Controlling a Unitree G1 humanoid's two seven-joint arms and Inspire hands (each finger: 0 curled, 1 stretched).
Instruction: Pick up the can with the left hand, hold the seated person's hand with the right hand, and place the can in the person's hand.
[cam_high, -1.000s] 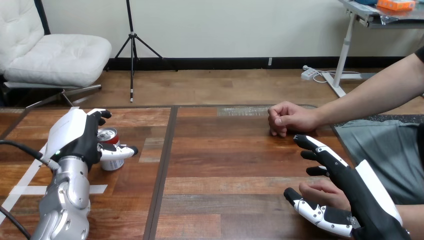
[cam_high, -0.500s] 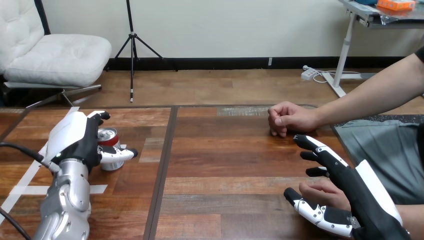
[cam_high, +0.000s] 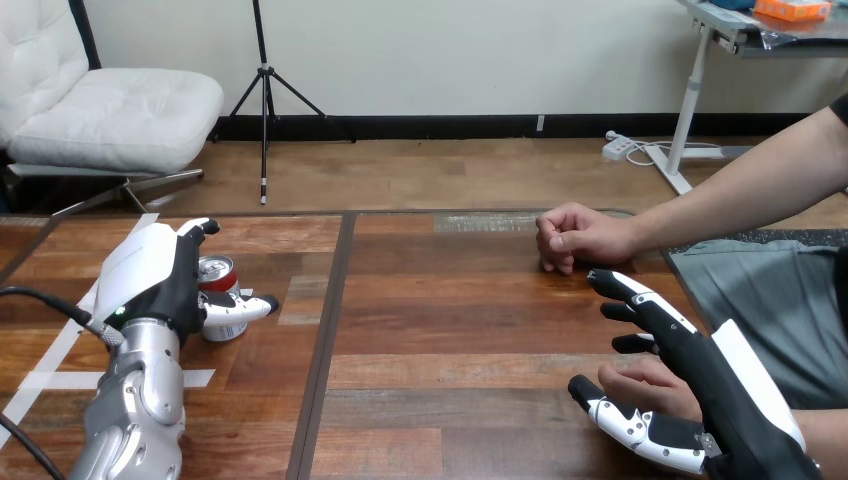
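Red-topped can (cam_high: 214, 271) upright on wooden surface (cam_high: 450, 330), view's left; left hand (cam_high: 150, 280) fingers and thumb open beside it. Right hand (cam_high: 700, 365) fingers straight, over person's hand (cam_high: 645, 383), low right, not closed on it. Advice: firm grip before lift, carry can upright, close right hand gently.
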